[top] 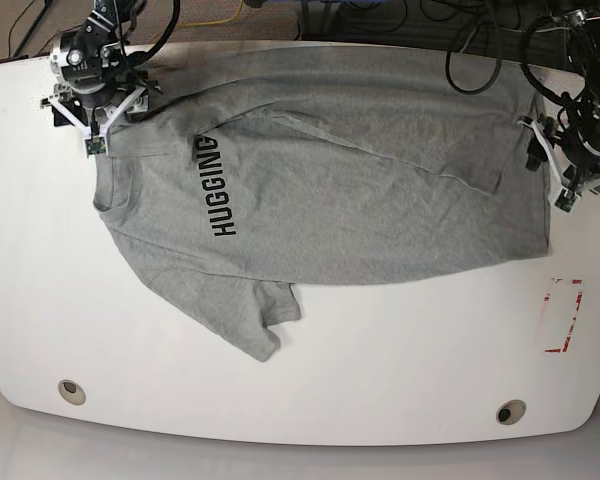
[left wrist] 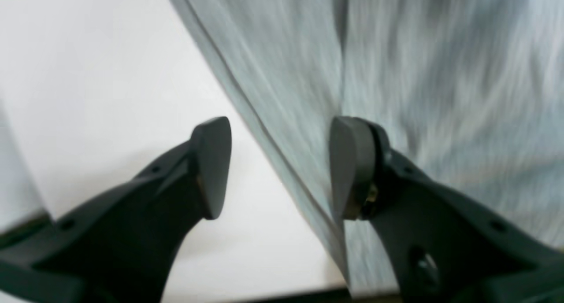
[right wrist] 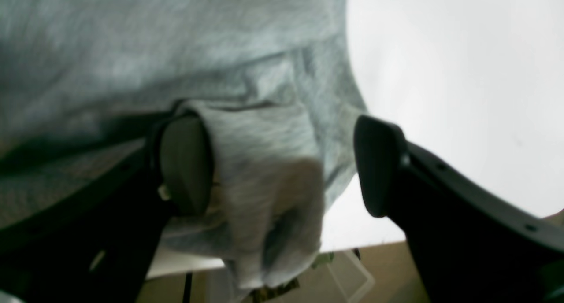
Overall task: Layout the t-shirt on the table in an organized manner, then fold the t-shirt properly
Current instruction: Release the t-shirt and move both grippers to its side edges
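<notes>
The heather-grey t-shirt (top: 360,200) lies across the white table (top: 380,390), collar to the left and hem to the right. The black word "HUGGING" (top: 210,185) shows, and the upper side is folded over. My right gripper (top: 98,125) is at the shoulder near the collar. In the right wrist view it (right wrist: 282,166) is open, with a bunch of shirt fabric (right wrist: 264,184) between the jaws against the left finger (right wrist: 185,166). My left gripper (top: 555,165) is at the hem's far corner. In the left wrist view it (left wrist: 282,168) is open and straddles the shirt's edge (left wrist: 282,162).
Two metal grommet holes (top: 71,391) (top: 511,411) sit near the table's front edge. A red-lined rectangular mark (top: 562,315) is at the right. One sleeve (top: 265,320) points toward the front. Cables (top: 480,50) lie beyond the back edge.
</notes>
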Available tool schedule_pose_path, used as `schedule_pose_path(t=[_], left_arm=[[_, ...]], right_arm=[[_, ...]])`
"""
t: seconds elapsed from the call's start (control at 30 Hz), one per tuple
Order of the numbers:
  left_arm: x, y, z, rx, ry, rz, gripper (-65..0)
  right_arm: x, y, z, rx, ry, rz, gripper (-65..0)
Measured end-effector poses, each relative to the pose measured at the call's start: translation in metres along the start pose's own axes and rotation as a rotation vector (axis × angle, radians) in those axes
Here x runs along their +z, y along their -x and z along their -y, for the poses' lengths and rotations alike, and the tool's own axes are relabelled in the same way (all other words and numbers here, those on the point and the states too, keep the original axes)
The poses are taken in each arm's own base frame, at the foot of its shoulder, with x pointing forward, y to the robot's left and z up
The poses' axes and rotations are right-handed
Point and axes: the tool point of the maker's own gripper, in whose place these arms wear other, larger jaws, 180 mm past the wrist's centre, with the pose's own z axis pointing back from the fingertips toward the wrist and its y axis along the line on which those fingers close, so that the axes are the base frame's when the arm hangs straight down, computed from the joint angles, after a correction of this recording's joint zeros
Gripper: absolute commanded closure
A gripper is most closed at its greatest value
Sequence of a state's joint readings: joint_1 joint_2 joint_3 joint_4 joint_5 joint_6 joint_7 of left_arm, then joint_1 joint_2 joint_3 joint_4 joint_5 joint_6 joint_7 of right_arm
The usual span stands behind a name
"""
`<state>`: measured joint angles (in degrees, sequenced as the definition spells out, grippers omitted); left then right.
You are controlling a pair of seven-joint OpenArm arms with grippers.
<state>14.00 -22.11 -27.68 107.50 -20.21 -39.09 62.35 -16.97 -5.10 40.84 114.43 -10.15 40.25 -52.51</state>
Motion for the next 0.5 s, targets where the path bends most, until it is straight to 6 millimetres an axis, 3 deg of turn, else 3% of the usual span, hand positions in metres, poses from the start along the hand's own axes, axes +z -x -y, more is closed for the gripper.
schedule_pose_path(t=[0.13, 0.23, 0.4, 0.5], left_arm=[[0.004, -0.018, -0.024, 0.013, -0.068, 0.012, -33.2], [0.009, -0.046, -0.04, 0.022, -0.107, 0.083, -33.2], [0.015, -0.077, -0.051, 0.027, -0.132, 0.165, -33.2], [0.017, -0.085, -0.054, 0.027, -0.138, 0.182, -33.2]], right_arm=[[-0.002, -0.025, 0.009, -0.007, 0.023, 0.051, -44.7], [-0.002, -0.051, 0.016, -0.023, 0.038, 0.114, -44.9], [0.0, -0.089, 0.024, -0.025, 0.051, 0.199, -45.0], [0.002, -0.098, 0.032, -0.031, 0.07, 0.187, -44.7]])
